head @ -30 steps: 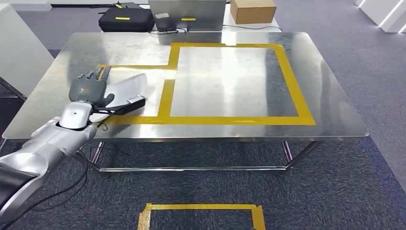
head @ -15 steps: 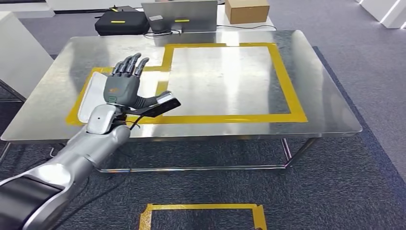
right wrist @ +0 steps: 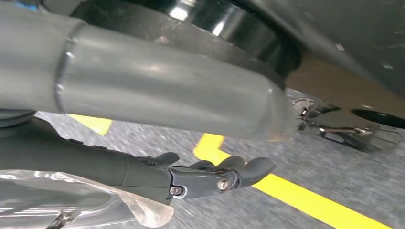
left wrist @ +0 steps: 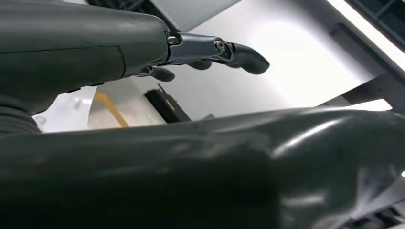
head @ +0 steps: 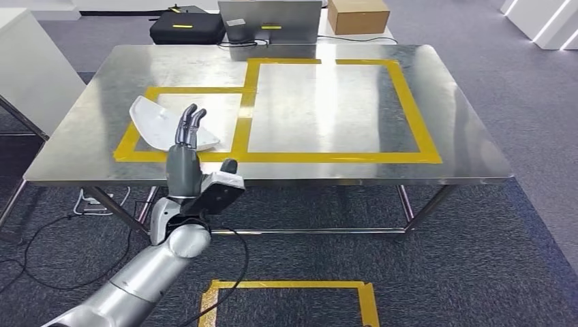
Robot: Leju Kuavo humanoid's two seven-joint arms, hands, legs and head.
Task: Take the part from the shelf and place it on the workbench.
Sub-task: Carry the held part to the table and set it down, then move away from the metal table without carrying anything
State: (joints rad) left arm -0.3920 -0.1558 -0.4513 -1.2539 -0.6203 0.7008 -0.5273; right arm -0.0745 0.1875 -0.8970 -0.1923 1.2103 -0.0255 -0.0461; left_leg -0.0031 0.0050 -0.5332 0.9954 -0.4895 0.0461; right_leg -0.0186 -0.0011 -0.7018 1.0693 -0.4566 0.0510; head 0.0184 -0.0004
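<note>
The white curved part (head: pixel 163 122) lies on the steel workbench (head: pixel 327 109), inside the smaller yellow-taped rectangle at its left. My left hand (head: pixel 185 160) hangs just in front of the table's near edge, below the part. Its fingers (head: pixel 189 126) point up, overlap the part's near rim in the picture, and hold nothing. The left wrist view shows the same hand (left wrist: pixel 143 43) with its fingers (left wrist: pixel 239 52) stretched out and empty. In the right wrist view my right hand (right wrist: pixel 191 179) hangs over the carpet, fingers loosely extended with nothing between them.
A black case (head: pixel 184 27), a grey laptop (head: pixel 269 20) and a cardboard box (head: pixel 358 15) stand behind the bench. A white cabinet (head: pixel 27 61) is at the left. Cables (head: pixel 41 238) lie under the bench, and a yellow tape rectangle (head: pixel 290 300) marks the floor.
My left hand let go of the part, which now lies in the small taped rectangle. The hand then drew back off the table to its front edge. The camera view shifted slightly.
</note>
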